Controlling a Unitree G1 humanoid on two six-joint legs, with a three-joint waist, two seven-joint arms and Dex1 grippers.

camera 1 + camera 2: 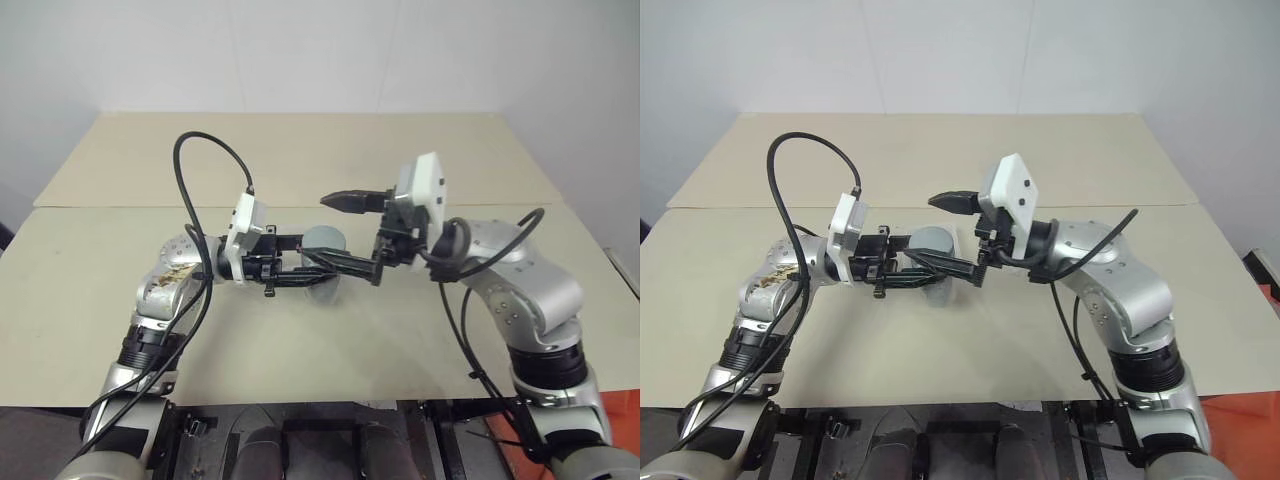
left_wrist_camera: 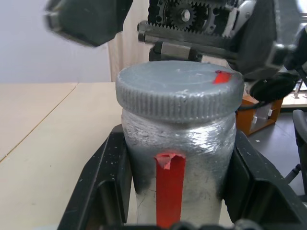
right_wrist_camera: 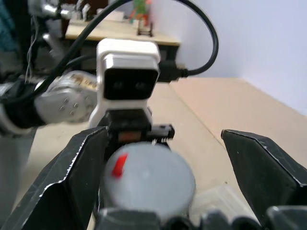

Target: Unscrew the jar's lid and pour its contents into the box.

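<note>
We were mid-unscrewing. Our left gripper (image 2: 177,201) was clamped on the jar (image 2: 175,158), one finger on each side of its body, holding it upright above the table (image 1: 300,160). The lid (image 2: 178,88) sat fully on. Our right gripper (image 3: 158,187) stood spread wide, one finger beside the lid, the other well clear. The box (image 3: 216,199) lay just beneath the jar. Next, we judged, those fingers needed to close on the lid's ridged rim and twist.

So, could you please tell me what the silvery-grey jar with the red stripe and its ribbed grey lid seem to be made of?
The silvery-grey jar looks like glass or plastic under streaky matt silver paint. Its red stripe resembles torn tape. The ribbed grey lid seems moulded plastic, painted matt.
</note>
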